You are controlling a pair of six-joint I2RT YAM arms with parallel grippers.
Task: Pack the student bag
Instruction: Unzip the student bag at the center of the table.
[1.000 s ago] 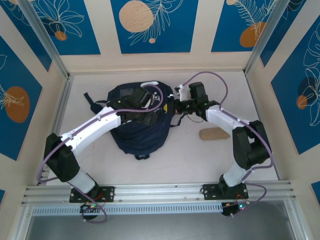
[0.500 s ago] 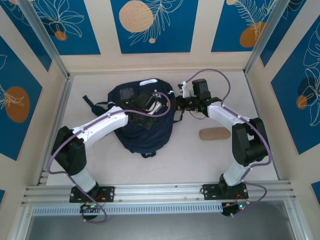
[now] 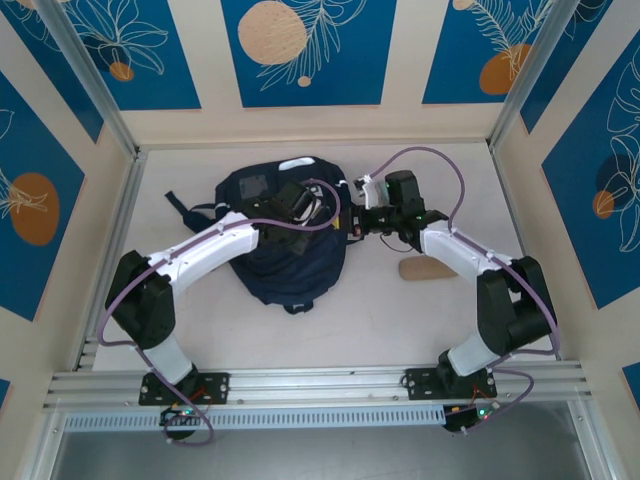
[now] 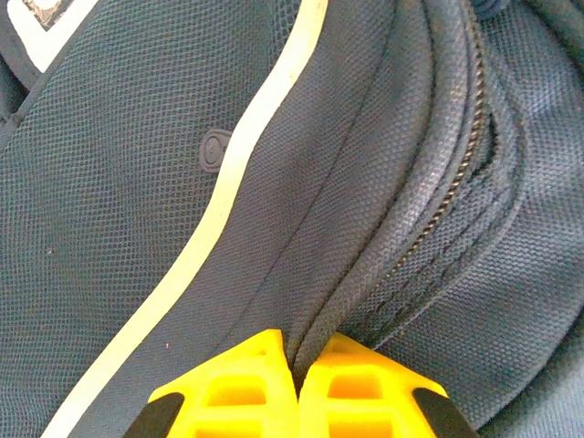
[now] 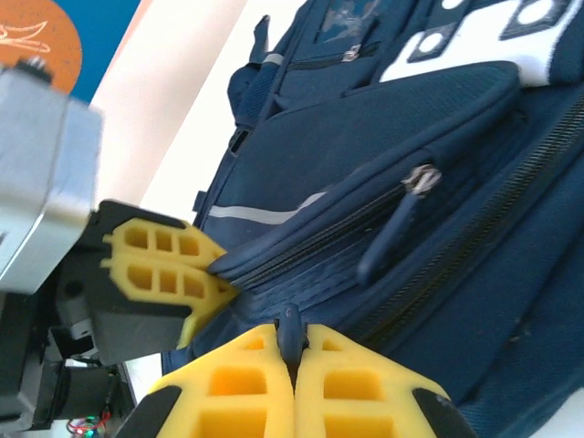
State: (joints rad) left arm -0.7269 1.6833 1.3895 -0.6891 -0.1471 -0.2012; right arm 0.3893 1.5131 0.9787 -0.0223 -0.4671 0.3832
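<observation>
Firmly: left end effector (image 4: 294,354) pinches woven student bag (image 4: 383,137) fold; right end effector (image 5: 294,354), dark tab (image 5: 290,321).

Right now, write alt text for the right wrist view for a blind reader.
The right gripper, shut, pinches a small dark tab on the navy student bag. At left, the left gripper pinches the same bag's fabric beside a zip.

**Bright, even light; little shadow**

Overhead, my table (image 3: 390,320) is evenly lit, with only faint, soft shadows. At my left wrist the student bag (image 4: 137,182) weave is crisp; at my right, the background blows out white and nearby edges blur.
</observation>
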